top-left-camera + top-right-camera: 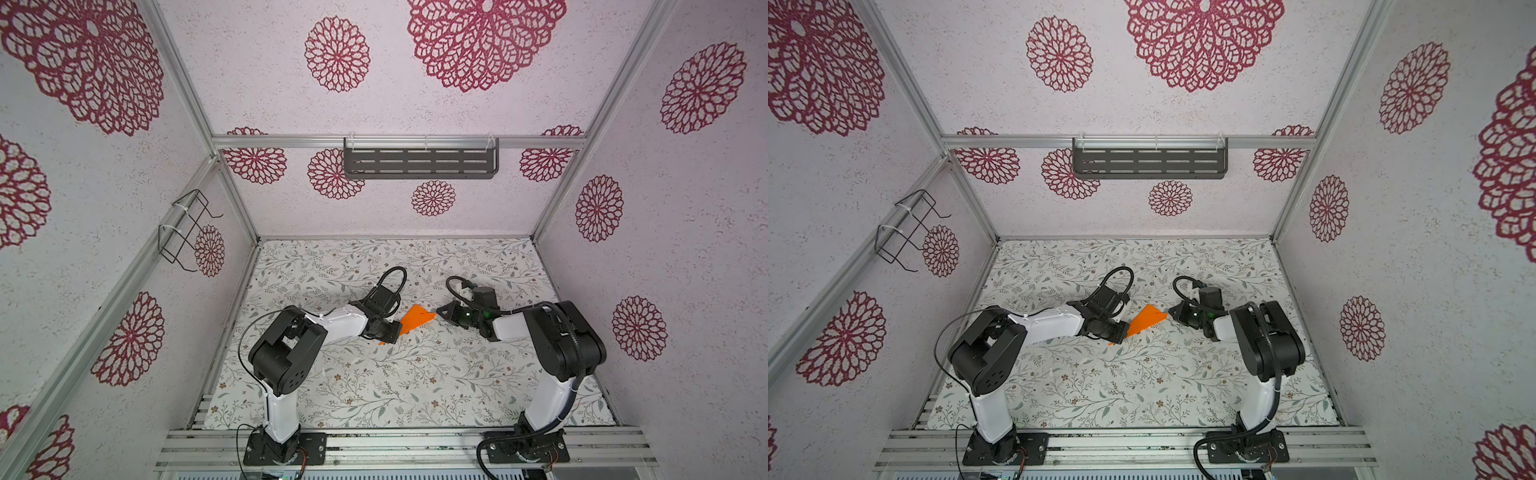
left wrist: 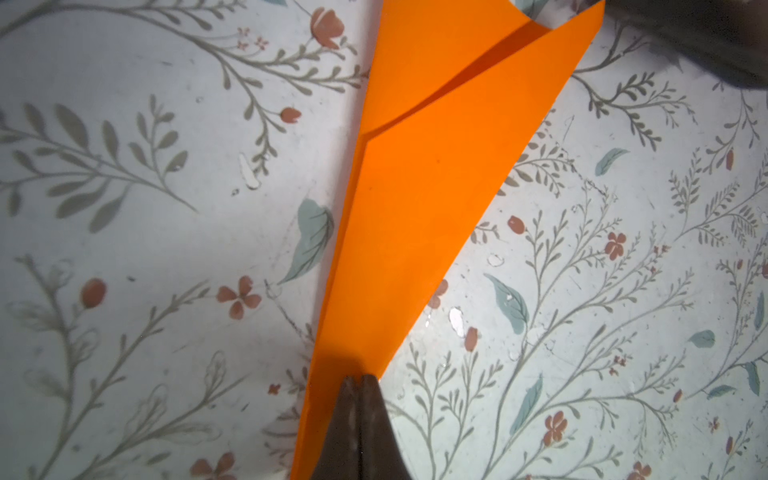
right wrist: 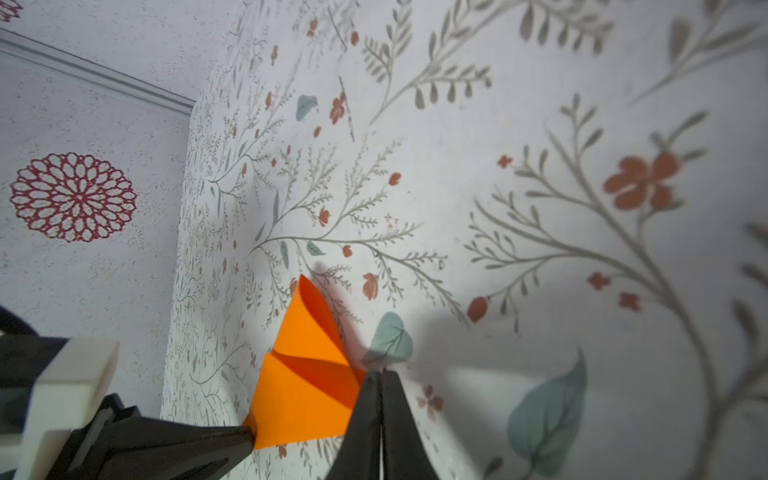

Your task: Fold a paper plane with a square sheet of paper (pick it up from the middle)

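Light, thin and quick to crumple, the paper plane lies on the bench, the left tool closed upon its narrow nose, the right tool just opening at a tail corner; the layered centre fold looks firmest to pinch.

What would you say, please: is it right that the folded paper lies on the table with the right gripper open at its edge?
Not quite: the right gripper is only just opening, as the right wrist view shows its jaws barely apart. The rest stands: the folded paper lies on the table with that gripper at its edge.
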